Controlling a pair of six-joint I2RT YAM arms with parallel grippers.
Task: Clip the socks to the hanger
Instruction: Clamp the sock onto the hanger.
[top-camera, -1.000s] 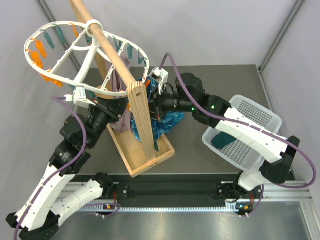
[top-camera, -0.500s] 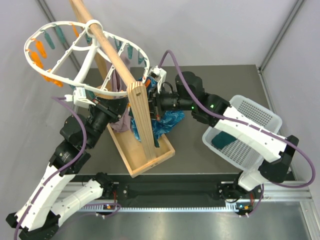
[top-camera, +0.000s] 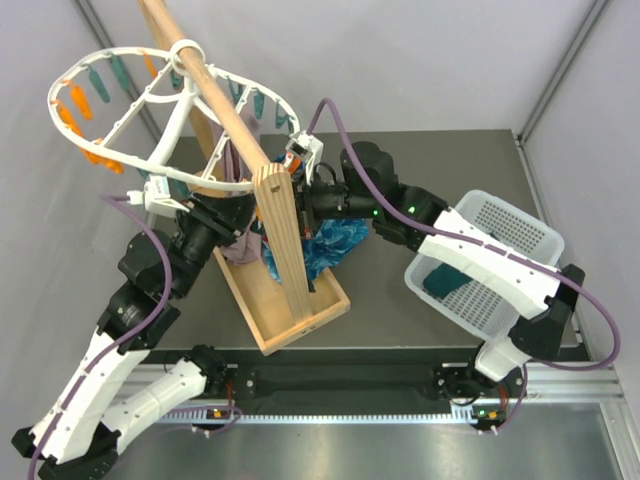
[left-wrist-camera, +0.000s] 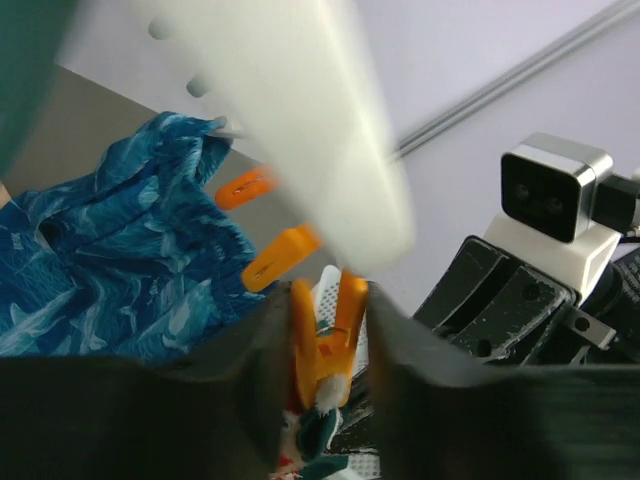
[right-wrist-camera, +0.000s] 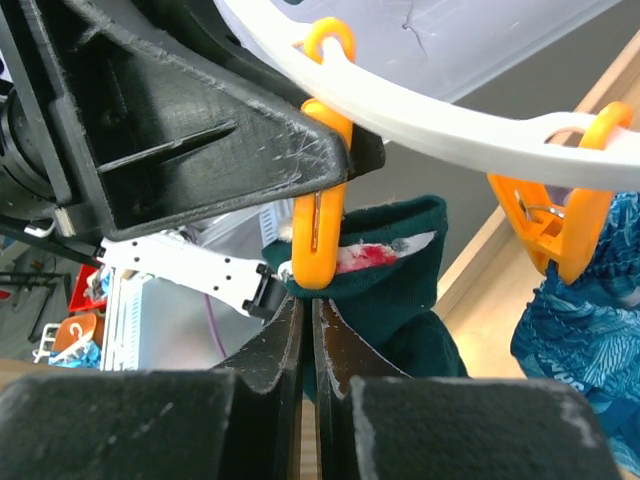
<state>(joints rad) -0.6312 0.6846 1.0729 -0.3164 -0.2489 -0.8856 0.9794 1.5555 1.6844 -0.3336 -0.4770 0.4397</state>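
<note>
The white hanger (top-camera: 170, 100) hangs on the wooden pole. In the left wrist view my left gripper (left-wrist-camera: 326, 325) is opening around an orange peg (left-wrist-camera: 322, 335) under the white rim (left-wrist-camera: 300, 120), with one finger on each side. A dark teal sock (right-wrist-camera: 400, 290) hangs at that same peg (right-wrist-camera: 320, 235), whose tip sits over the sock's top edge. My right gripper (right-wrist-camera: 308, 305) is shut on the sock just below the peg. In the top view both grippers, left (top-camera: 228, 210) and right (top-camera: 300, 198), meet at the hanger's near rim. Another teal sock (top-camera: 446, 281) lies in the basket.
A white basket (top-camera: 520, 240) stands at the right. A wooden post (top-camera: 282, 235) on a wooden tray (top-camera: 300, 320) holds the pole (top-camera: 215, 90). A bright blue cloth (top-camera: 335, 240) and a mauve-grey cloth (top-camera: 240, 240) hang from other pegs. Another orange peg (right-wrist-camera: 555, 225) is close by.
My right arm has moved a little left and up toward the hanger's rim with the sock. My left arm has hardly moved.
</note>
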